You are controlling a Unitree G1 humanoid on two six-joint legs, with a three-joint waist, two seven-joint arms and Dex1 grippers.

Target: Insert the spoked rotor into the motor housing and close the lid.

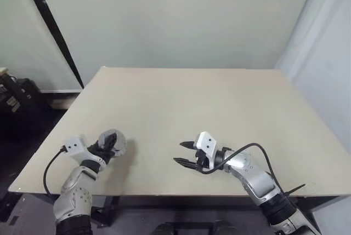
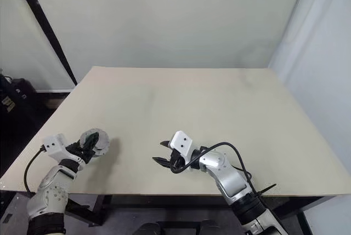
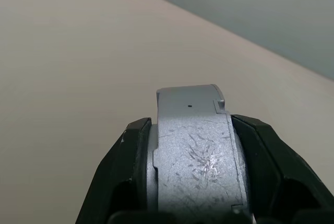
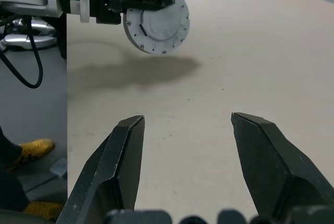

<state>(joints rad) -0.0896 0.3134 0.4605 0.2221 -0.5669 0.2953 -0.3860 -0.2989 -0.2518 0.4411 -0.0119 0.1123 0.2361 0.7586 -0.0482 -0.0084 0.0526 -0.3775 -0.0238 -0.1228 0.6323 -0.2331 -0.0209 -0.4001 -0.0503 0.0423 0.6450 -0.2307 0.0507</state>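
Motor housing (image 4: pixel 156 19) position: you will find it pinched between the two fingers of the left gripper (image 1: pixel 111 144), held clear above the near left corner of the counter (image 1: pixel 181 103). The right wrist view shows its flat grey round face, ringed with small holes, standing on edge and casting a shadow on the counter below. The left wrist view shows its scratched silvery side wall (image 3: pixel 194 151) clamped between both black fingers. You cannot tell from these views what sits inside the housing, since only its closed face and wall are turned to the cameras.

Right gripper (image 1: pixel 186 154): note that it hangs to the right of the housing, well apart from it, pointing toward it. Its fingers (image 4: pixel 117 161) are spread and hold nothing; bare counter lies between them.
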